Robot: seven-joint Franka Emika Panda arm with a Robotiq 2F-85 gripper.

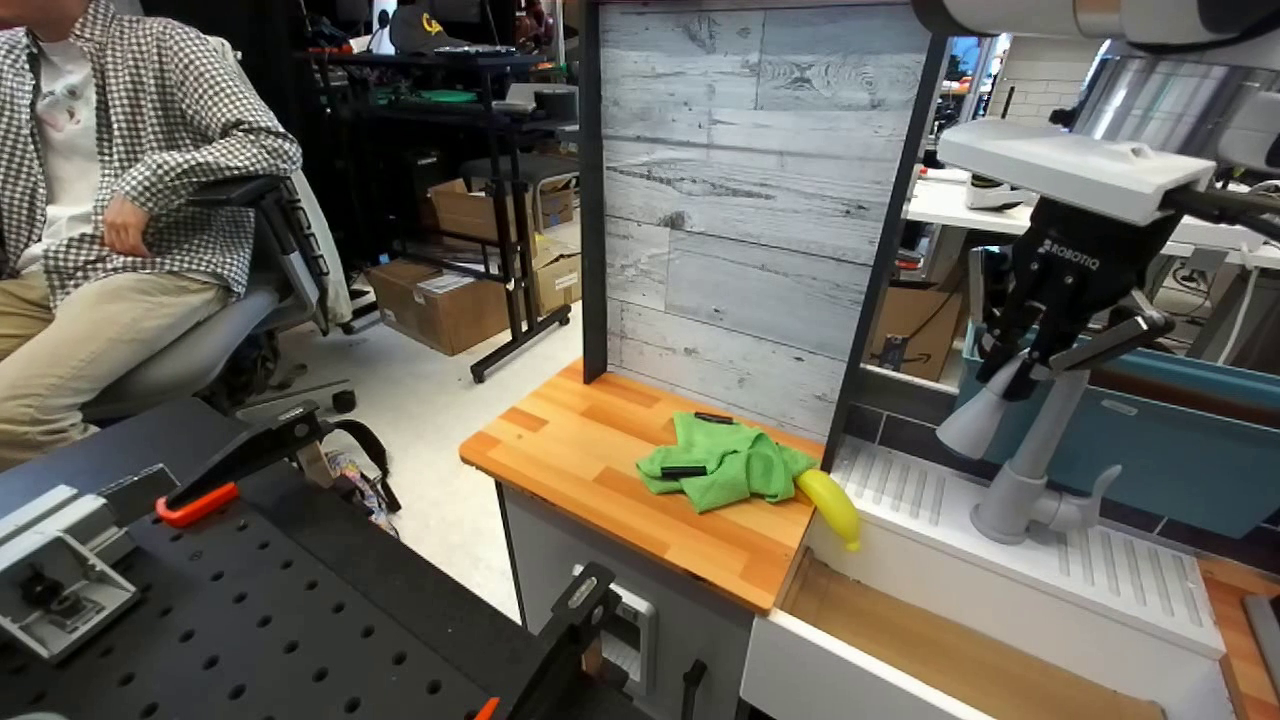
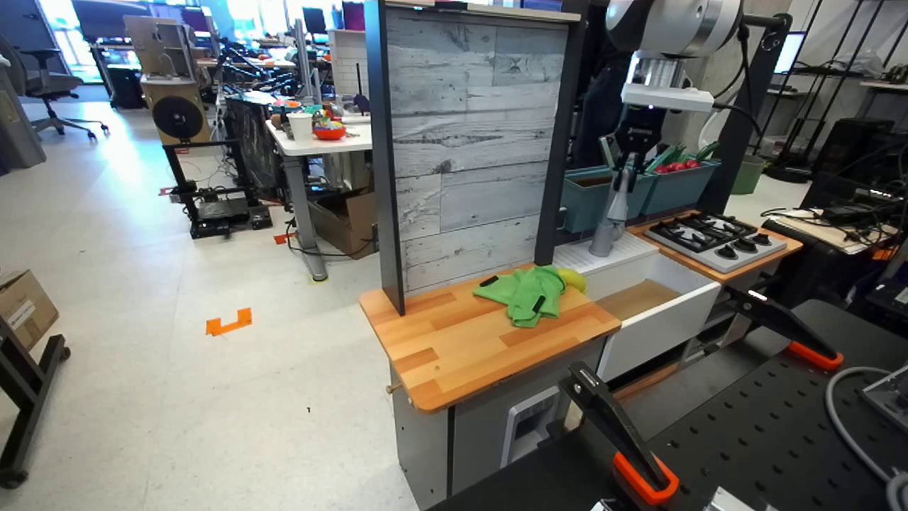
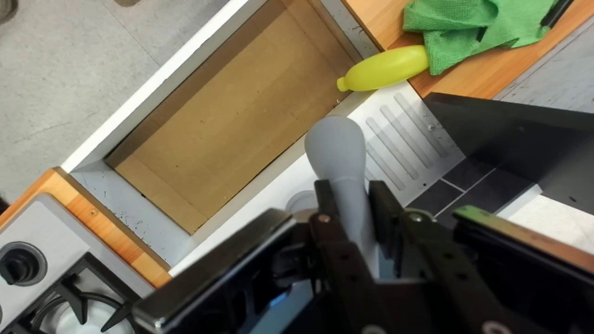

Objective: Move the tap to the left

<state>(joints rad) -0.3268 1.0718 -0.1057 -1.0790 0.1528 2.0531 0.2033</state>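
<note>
Closest to us is a big black table (image 1: 270,585), full of holes, at the bottom of both exterior views. Past it, a tall grey board (image 1: 740,230) stands at the back of a wood top (image 1: 590,450). Next to the wood top is the white sink (image 2: 660,333), and on its other side sits a little stove (image 2: 699,234).

Over the sink hangs the gripper (image 3: 351,189). Its two black fingers (image 3: 384,208) are close together, with the tap (image 3: 336,144) between them, one finger on each side. They look closed on it, but I can't tell how hard they squeeze.

The tap stands on the ledge (image 1: 1120,560) at the back of the sink. Its spout end (image 1: 975,420) points at a slant, partly toward the sink and partly toward the wood top. So getting hold of the tap looks done. The wood top is on the left in both exterior views, so if that is the left we want, the turn seems at least part made. Maybe a bit more turning is left, and letting go is not yet done. I can't say how far is enough.

Then comes a green cloth (image 1: 735,465), crumpled on the wood top. A yellow thing (image 3: 385,69) touches the cloth and pokes out past the wood's edge. Smallest are two black bits (image 1: 684,471) on the cloth.
</note>
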